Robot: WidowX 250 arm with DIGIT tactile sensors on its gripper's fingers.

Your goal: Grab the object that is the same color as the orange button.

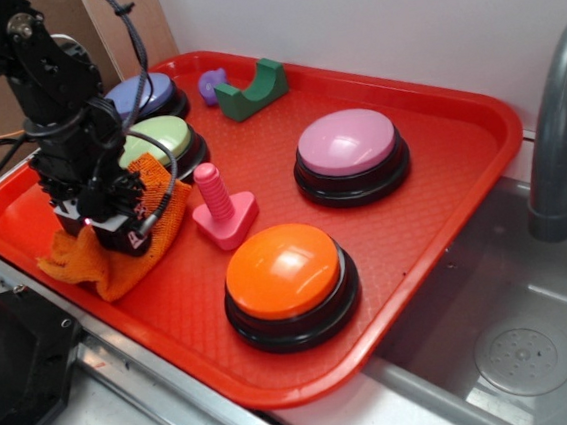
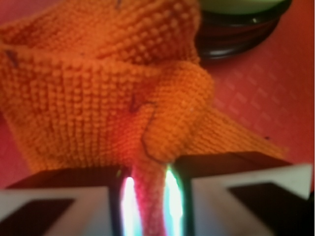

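The orange knitted cloth rag (image 1: 107, 258) lies bunched at the near left of the red tray (image 1: 444, 207). My gripper (image 1: 115, 239) is down on it. In the wrist view my gripper (image 2: 149, 206) is shut on a fold of the rag (image 2: 98, 93), which bunches up ahead of the two fingers (image 2: 236, 191). The orange dome button (image 1: 288, 277) with a black base sits at the tray's near middle, to the right of the gripper.
A pink bolt-like toy (image 1: 221, 210) stands just right of the rag. A green button (image 1: 161, 144) is behind the gripper, a purple button (image 1: 143, 93) farther back, a pink button (image 1: 348, 151) at centre right. A green block (image 1: 254, 90) lies at the back. A sink (image 1: 518, 351) and faucet (image 1: 556, 116) are to the right.
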